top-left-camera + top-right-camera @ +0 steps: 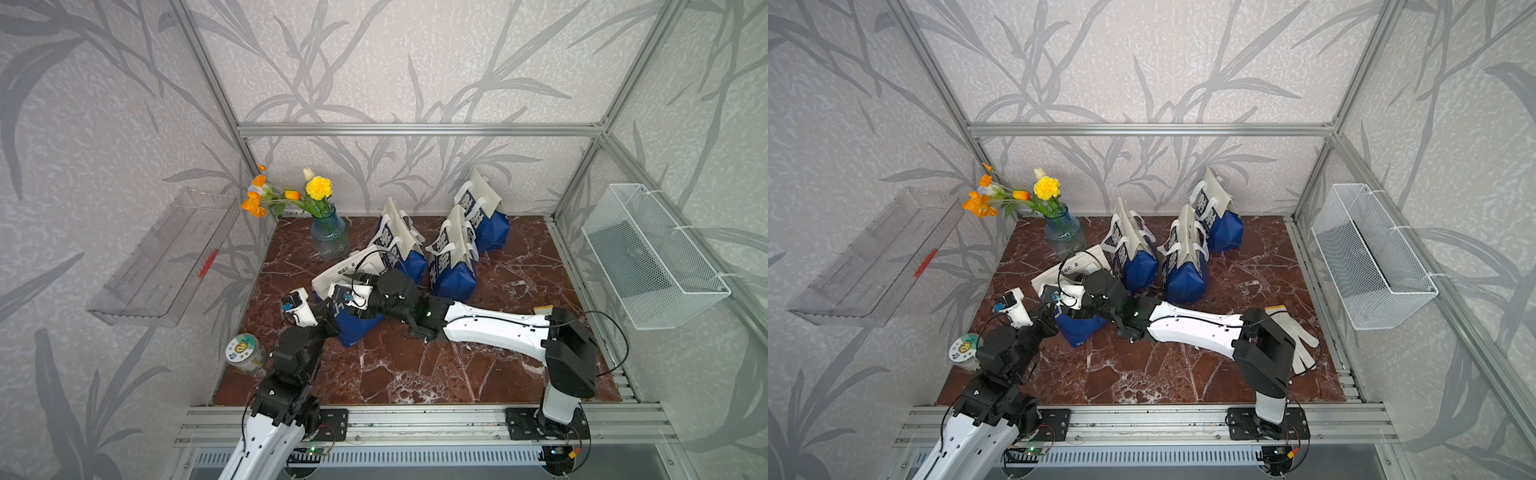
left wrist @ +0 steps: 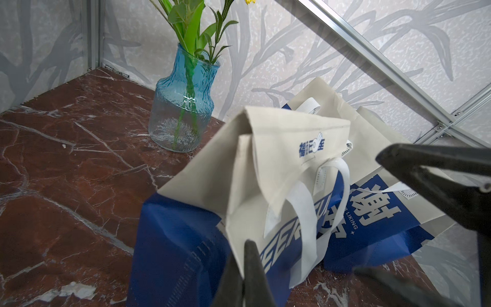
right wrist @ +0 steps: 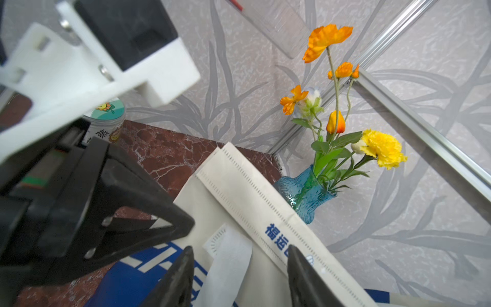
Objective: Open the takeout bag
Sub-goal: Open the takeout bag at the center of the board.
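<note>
One takeout bag (image 2: 186,239) | left pincer (image 2: 243,255) clamped on its cream edge | right pincer (image 3: 239,265) apart, astride the flap

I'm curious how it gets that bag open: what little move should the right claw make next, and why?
Probably close the right claw on the cream flap lying between its open jaws. The left claw is shut on one edge of the takeout bag, so both could then pull apart.

The cream-and-blue fabric takeout bag (image 2: 212,186) bears a blue printed logo beginning "福运" on its folded cream flap. The like-coloured fabric bag behind it (image 2: 377,204) shows a large white "谢" and small "LIKING" on blue.
</note>
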You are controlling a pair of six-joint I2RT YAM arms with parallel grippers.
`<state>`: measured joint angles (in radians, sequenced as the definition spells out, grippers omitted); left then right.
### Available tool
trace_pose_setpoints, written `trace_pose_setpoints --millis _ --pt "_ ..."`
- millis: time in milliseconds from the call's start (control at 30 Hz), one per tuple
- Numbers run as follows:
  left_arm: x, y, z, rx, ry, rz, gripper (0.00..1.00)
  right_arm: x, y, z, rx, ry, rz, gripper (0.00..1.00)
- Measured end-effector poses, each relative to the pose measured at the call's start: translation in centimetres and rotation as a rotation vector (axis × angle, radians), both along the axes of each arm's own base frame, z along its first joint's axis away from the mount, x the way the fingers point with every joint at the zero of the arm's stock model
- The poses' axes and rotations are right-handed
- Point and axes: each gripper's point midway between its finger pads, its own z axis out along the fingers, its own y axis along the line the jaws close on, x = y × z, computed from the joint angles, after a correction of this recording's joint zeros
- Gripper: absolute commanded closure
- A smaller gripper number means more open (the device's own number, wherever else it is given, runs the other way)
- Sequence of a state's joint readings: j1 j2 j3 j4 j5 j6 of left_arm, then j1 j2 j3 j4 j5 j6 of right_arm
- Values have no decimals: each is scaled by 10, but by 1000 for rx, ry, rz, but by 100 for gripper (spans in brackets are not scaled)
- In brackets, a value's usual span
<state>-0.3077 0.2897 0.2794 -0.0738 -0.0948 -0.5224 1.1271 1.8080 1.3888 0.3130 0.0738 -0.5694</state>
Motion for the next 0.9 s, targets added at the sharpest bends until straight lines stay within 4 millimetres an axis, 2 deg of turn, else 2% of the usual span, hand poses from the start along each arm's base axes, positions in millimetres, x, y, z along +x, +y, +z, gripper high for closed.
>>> trace_pose_setpoints --millis 133,400,600,900 --pt "0 -2 1 -1 -3 -11 100 -1 7 4 15 -14 6 48" --pt "0 -3 2 1 -9 -17 100 1 20 -15 -25 -14 14 52" --pt "-1 -3 4 0 -15 -19 100 6 28 -17 -32 -45 -17 61" --pt "-2 -3 5 -2 -21 -21 100 27 38 -13 -28 -108 -119 77"
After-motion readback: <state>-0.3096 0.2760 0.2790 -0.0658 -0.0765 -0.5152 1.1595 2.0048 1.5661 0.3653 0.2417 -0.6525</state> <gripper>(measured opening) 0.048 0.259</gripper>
